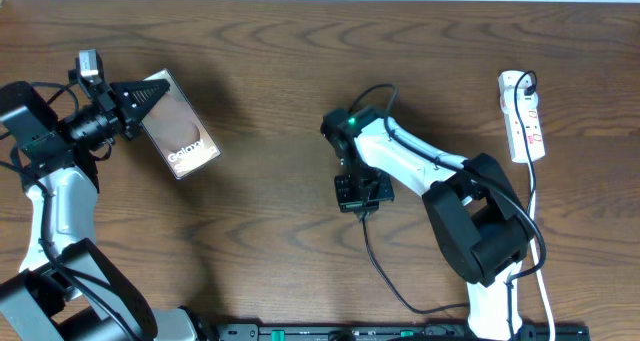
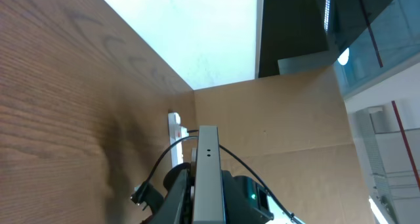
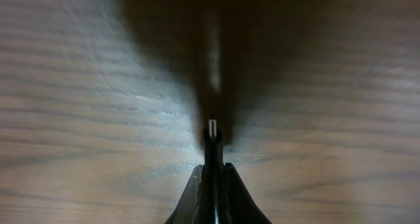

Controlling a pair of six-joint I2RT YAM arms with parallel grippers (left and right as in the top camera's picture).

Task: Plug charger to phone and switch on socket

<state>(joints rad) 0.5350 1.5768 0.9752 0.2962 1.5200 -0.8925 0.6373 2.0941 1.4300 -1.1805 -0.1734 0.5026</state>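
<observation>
Clamped edge-on in the left gripper (image 1: pixel 148 96), the phone (image 1: pixel 182 136) is held over the wooden table (image 1: pixel 280 61) at its left. The charger (image 3: pixel 211 137) is pinched by the right gripper (image 3: pixel 212 171) mid-table; the socket (image 1: pixel 522 116) is seen far right.

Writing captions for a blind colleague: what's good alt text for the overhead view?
The left end effector grips a silvery phone at upper left of the wooden table, while the right end effector, mid-table, grips the black charger, its cable trailing toward the near edge. A white socket strip lies at far right.
</observation>
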